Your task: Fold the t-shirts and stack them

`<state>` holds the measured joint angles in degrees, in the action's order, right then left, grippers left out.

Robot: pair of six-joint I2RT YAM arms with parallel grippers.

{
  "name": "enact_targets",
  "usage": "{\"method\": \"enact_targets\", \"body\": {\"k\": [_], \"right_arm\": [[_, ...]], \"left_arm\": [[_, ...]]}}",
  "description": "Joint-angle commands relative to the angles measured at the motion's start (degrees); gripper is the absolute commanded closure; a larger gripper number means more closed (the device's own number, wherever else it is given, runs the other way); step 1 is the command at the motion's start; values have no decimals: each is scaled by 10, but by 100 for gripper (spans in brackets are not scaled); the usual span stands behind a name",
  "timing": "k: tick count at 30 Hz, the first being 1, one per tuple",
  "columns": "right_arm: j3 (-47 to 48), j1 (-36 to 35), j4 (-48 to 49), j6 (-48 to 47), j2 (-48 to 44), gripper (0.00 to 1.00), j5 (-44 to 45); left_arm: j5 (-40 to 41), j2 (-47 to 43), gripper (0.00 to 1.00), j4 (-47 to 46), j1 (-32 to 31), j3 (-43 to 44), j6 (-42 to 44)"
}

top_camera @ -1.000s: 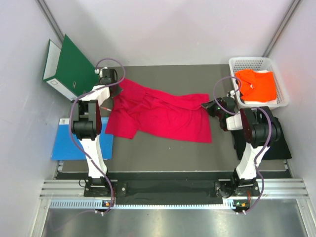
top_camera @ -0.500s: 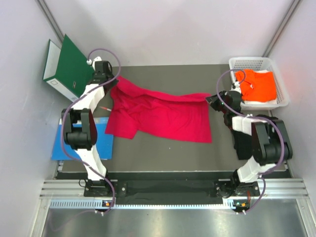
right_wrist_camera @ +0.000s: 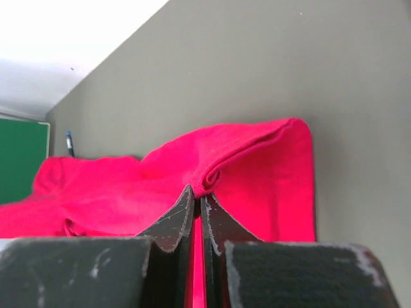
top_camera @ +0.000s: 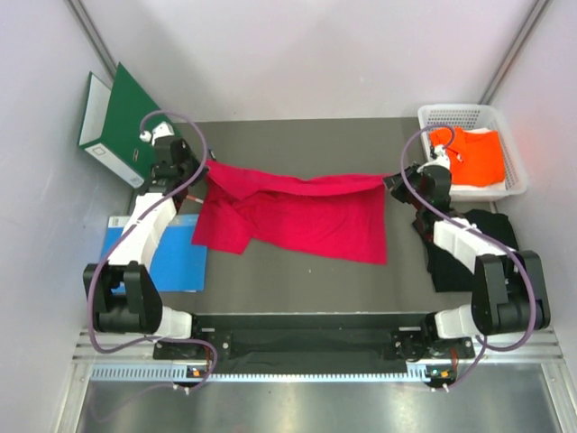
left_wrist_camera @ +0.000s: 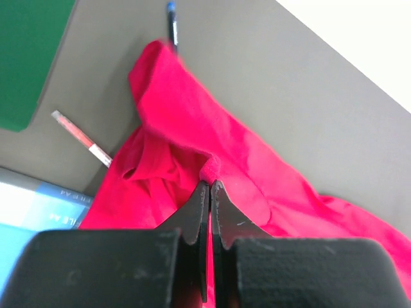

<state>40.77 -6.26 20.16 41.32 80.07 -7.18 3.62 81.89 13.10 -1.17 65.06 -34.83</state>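
Note:
The crimson t-shirt (top_camera: 297,216) lies spread on the dark table, its far edge lifted and pulled taut between both grippers. My left gripper (top_camera: 206,168) is shut on the shirt's far left corner; in the left wrist view the jaws (left_wrist_camera: 210,185) pinch a fold of the red cloth (left_wrist_camera: 192,122). My right gripper (top_camera: 389,180) is shut on the far right corner, and the right wrist view shows its tips (right_wrist_camera: 198,191) clamping the rolled red hem (right_wrist_camera: 257,138). The orange t-shirt (top_camera: 476,155) lies in the basket. The black t-shirt (top_camera: 500,230) lies under the right arm.
A white basket (top_camera: 451,111) stands at the back right. A green binder (top_camera: 122,122) leans at the back left, a flat blue sheet (top_camera: 185,257) lies at the left. A red-and-white pen (left_wrist_camera: 80,135) and a blue-capped pen (left_wrist_camera: 171,19) lie beside the shirt's left edge.
Both grippers moved up while holding the red shirt. Its far edge went from slack and crumpled to a straight taut line.

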Motion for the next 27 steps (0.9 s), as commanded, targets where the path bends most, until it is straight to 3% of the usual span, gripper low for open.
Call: {"method": "enact_targets", "body": {"k": [1,9,16,21,27], "right_arm": [[33,-10,-48,-41,-61,100,1],[166,-47,-261,-160,-278,100,88],[232,-47,-388,-212,-452,100,104],[311,-47,-459,-225,-510,100,86],[397,-40,-511,-230,-548,100,74]], "left_arm": [[-25,-66,100,33,2,72,12],[-34,-200,100,149,2,175,70],[-19,-326,100,258,2,239,128],[-6,-354,100,335,1,375,149],[-12,-357,100,348,-23,457,136]]}}
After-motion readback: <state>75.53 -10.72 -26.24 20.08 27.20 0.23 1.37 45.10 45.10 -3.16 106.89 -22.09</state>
